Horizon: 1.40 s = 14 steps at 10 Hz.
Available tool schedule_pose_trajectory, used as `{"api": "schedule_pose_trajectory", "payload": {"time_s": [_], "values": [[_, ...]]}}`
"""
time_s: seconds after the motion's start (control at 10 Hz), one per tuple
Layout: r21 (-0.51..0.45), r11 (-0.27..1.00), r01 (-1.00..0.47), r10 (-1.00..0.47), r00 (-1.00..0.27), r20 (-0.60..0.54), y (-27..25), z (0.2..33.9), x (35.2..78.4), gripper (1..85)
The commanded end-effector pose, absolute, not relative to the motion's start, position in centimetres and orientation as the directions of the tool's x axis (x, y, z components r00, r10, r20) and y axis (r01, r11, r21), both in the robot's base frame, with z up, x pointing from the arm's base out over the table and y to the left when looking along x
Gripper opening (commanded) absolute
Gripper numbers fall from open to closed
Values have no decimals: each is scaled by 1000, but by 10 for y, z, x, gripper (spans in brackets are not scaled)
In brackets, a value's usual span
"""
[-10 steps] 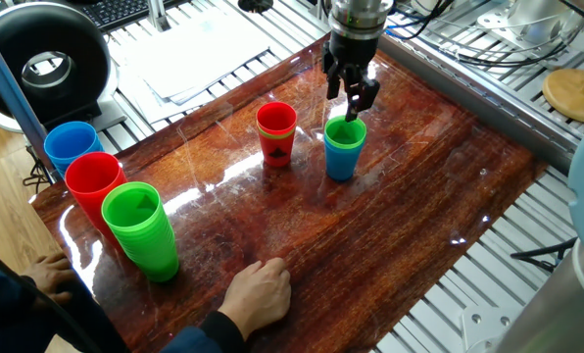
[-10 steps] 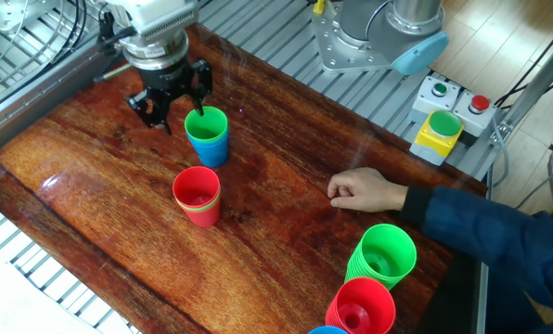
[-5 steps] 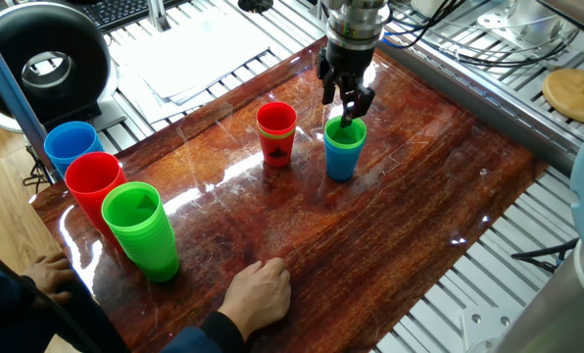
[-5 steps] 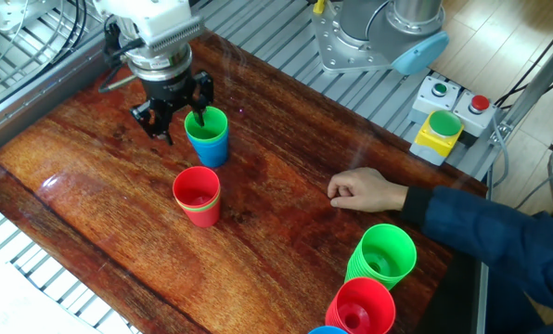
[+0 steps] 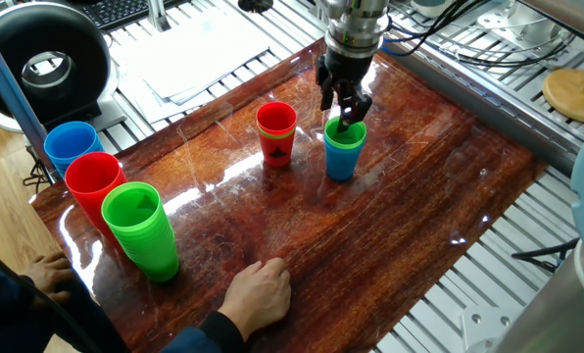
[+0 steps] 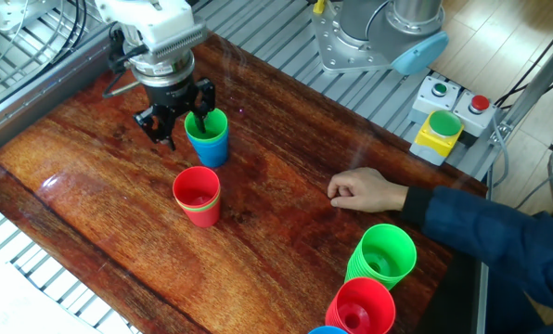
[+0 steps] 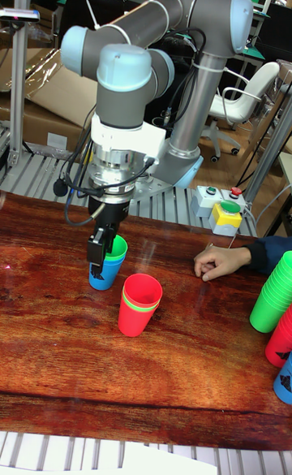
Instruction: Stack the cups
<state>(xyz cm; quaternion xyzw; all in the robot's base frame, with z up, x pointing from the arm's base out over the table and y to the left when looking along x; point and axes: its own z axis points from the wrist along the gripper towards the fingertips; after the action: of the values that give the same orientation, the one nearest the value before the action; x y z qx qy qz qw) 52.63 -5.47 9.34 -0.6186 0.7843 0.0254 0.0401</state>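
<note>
A green cup (image 5: 346, 131) is nested in a blue cup (image 5: 341, 160) on the wooden table (image 5: 419, 206). My gripper (image 5: 341, 106) hangs over this pair and is open. In the other fixed view the gripper (image 6: 177, 122) has one finger dipped inside the green cup (image 6: 209, 123) and the other outside its rim, so the jaws straddle the cup wall. To the side stands a red cup (image 5: 276, 132), with a green rim showing under it (image 6: 199, 210). The tall fixed view shows the gripper (image 7: 105, 252) at the blue cup (image 7: 103, 274), beside the red cup (image 7: 139, 304).
Three tall nested piles stand at the table's end: blue (image 5: 72, 145), red (image 5: 93, 181), green (image 5: 140, 230). A person's hand (image 5: 258, 292) rests on the table near them. A button box (image 6: 441, 125) sits beyond the table edge.
The gripper has come down and shifted slightly toward the green-in-blue cup; one finger now reaches inside the rim. The cups and the hand have not moved.
</note>
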Motion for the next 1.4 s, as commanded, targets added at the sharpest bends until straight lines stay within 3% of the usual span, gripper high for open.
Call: {"api": "schedule_pose_trajectory", "payload": {"time_s": [0.0,0.2,0.3,0.4,0.6,0.7,0.9,1.3], "values": [[-19,241,-970,-964,-237,-117,-53,86,530,533],[-5,259,-966,-959,-257,-120,-52,83,527,520],[3,281,-960,-953,-279,-116,-52,82,524,423],[0,307,-952,-947,-305,-97,-56,80,523,237],[7,321,-947,-943,-320,-94,-55,79,521,163],[3,347,-938,-934,-346,-90,-57,80,521,13],[-7,353,-936,-934,-352,-63,-69,107,530,13],[44,370,-928,-929,-370,-9,-56,191,537,13]]}}
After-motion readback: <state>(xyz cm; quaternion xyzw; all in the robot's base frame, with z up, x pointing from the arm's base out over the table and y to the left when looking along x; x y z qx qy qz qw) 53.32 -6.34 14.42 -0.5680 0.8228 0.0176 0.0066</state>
